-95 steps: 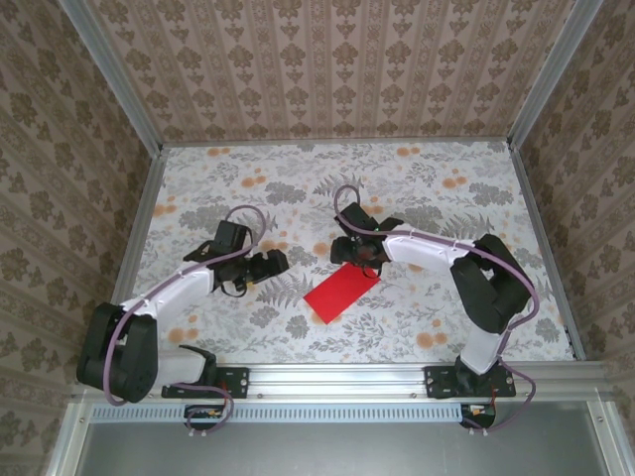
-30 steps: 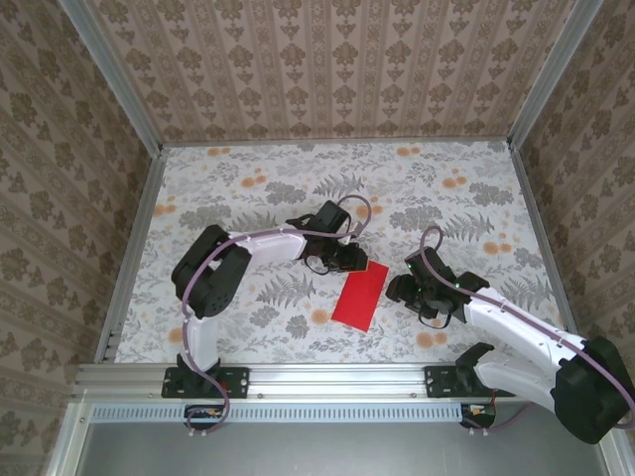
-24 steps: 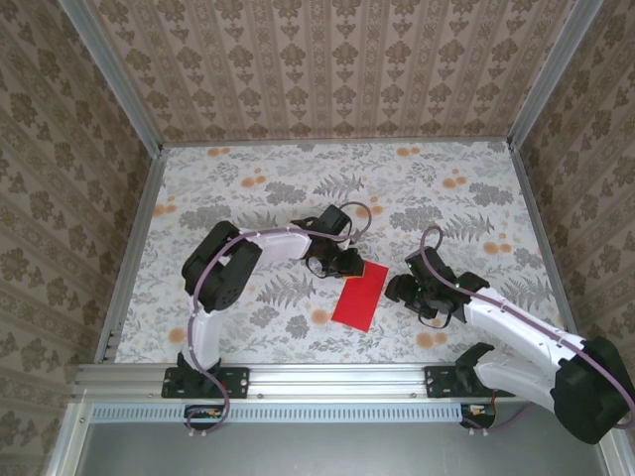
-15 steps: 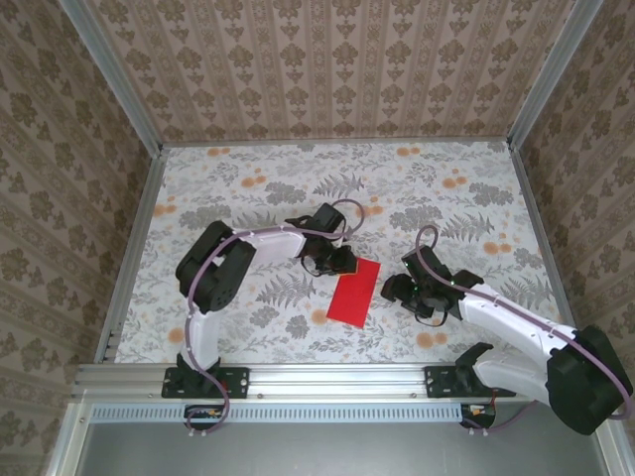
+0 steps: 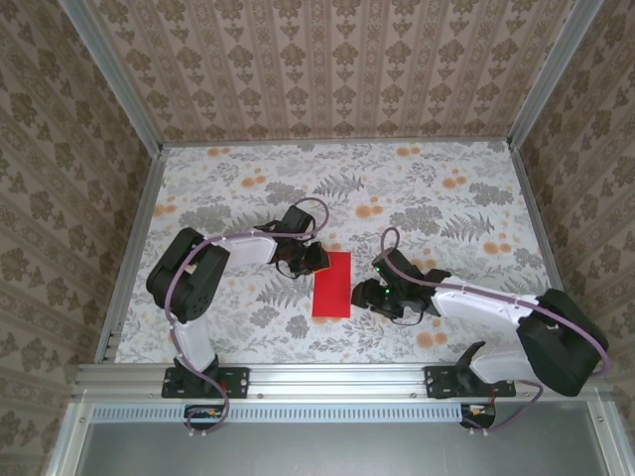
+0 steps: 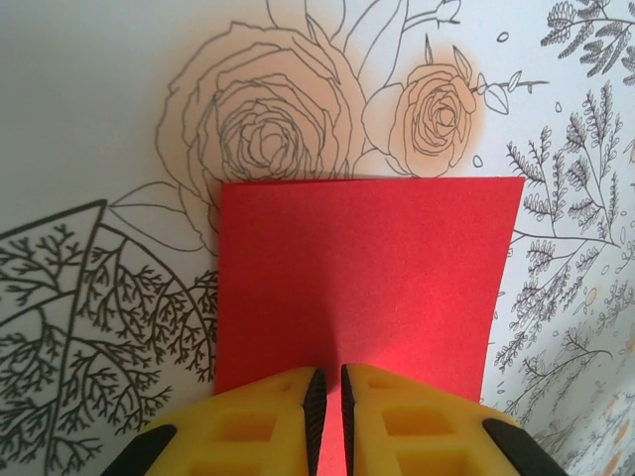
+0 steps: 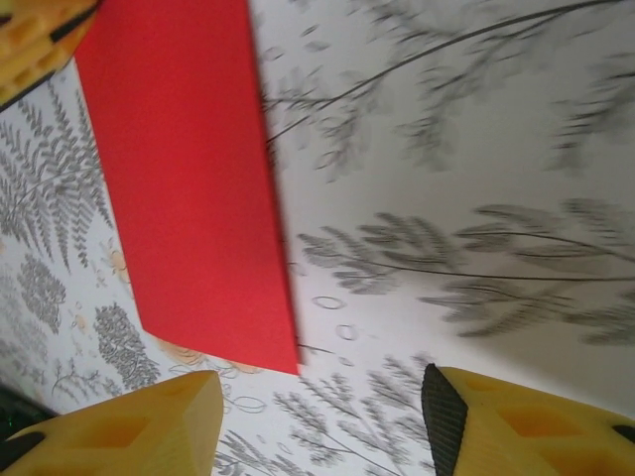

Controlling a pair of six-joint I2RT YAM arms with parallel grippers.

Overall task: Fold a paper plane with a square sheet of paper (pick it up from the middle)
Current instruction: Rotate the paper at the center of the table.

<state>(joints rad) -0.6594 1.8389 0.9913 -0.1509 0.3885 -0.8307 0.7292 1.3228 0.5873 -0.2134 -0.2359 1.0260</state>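
The square sheet of paper (image 5: 331,285) lies flat on the table as a bright red folded rectangle, long side running near to far. In the left wrist view the paper (image 6: 362,278) stretches ahead of my left gripper (image 6: 328,382). Its yellow jaws are shut to a thin slit, and their tips rest on the paper. From above, the left gripper (image 5: 310,260) sits at the paper's far left corner. My right gripper (image 5: 369,295) is low beside the paper's right edge. It stands open (image 7: 322,397), with the paper's near corner (image 7: 198,198) just ahead of the gap and nothing between the fingers.
The table (image 5: 446,208) is covered with a floral-print sheet and has metal rails on both sides and wallpapered walls. One yellow finger of the left gripper (image 7: 35,30) shows at the top left of the right wrist view. Both arms reach toward the table's middle.
The paper has slid left with the left gripper and turned more upright. The right gripper followed leftward to the paper's right edge, its jaws a little narrower.
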